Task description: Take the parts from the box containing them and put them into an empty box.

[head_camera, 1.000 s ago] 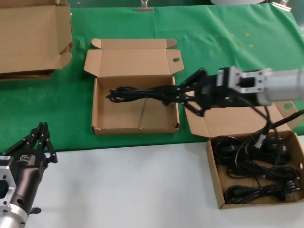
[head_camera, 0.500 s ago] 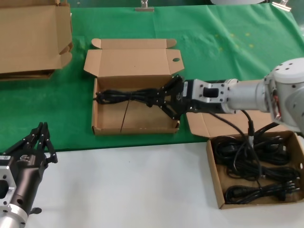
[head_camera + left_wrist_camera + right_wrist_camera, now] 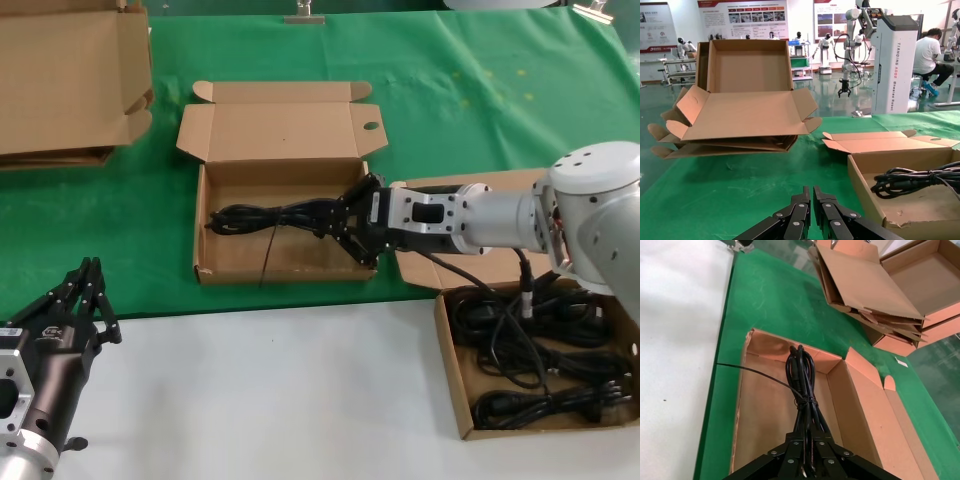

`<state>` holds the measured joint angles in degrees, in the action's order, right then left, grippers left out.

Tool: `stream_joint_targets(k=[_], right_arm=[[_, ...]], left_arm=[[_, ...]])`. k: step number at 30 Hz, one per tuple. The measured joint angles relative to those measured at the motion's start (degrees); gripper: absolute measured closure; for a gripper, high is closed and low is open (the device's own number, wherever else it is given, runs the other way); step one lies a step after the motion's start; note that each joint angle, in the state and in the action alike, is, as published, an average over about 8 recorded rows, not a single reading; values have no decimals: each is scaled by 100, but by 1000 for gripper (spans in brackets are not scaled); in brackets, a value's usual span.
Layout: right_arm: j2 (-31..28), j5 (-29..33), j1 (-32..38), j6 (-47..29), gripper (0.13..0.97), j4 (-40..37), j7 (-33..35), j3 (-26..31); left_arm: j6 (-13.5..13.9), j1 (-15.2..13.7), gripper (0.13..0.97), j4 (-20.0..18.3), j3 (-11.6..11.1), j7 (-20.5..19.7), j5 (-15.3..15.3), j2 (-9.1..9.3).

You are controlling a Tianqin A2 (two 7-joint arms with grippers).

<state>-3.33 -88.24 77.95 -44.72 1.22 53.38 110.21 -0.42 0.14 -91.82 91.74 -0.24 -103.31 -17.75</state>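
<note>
The left hand (image 3: 88, 290), fingers pressed together, idles at lower left over the white counter (image 3: 280, 400). At centre, the right hand (image 3: 345, 218) grips a cord bundle (image 3: 270, 214) stretching leftward inside the empty box (image 3: 215, 270). At lower right, more cords fill the other box (image 3: 452, 380).

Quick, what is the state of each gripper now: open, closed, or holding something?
Left gripper: closed, holding nothing, parked near the table's front edge.
Right gripper: closed on a power cord bundle, low inside the middle box.
</note>
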Motion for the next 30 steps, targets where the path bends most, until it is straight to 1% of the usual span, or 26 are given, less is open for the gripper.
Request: stream_joint_targets(k=[7,15,19,26,28,30], right_arm=[[32,29,-42,174,934,-21,82,-50],[25,50,-53,209,887,-25,134,-103],[-4,52,-26,167,887,-18,130,-128],[-122,49,57,-73,790,94,18,-164],[-190,58,35,-170,776,256,-91,-153],[-289,84,-42,-273,732,548,-281,-118]], left_arm=[[0,0,925,0,0,1,-1,0],[0,0,925,0,0,1,-1,0],[0,0,925,0,0,1,-1,0],[0,0,925,0,0,1,-1,0],[0,0,925,0,0,1,-1,0],[0,0,925,0,0,1,-1,0]])
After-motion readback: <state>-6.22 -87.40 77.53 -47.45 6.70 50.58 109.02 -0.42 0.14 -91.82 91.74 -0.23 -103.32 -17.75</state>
